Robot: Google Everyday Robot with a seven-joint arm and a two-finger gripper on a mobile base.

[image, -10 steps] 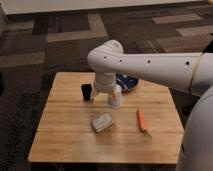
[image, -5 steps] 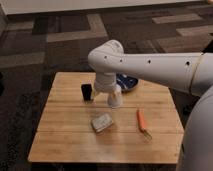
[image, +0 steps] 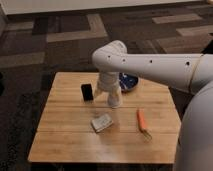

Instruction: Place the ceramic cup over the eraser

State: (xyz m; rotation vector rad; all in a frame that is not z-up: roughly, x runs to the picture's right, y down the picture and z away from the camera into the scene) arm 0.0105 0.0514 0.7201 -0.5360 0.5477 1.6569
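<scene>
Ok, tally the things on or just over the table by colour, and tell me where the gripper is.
Black: 1, the eraser
White: 1, the ceramic cup
Dark blue: 1, the bowl
Whitish-grey: 1, the flat block
Orange: 1, the stick
Total: 5
The gripper is at the cup's top, beside the eraser.
</scene>
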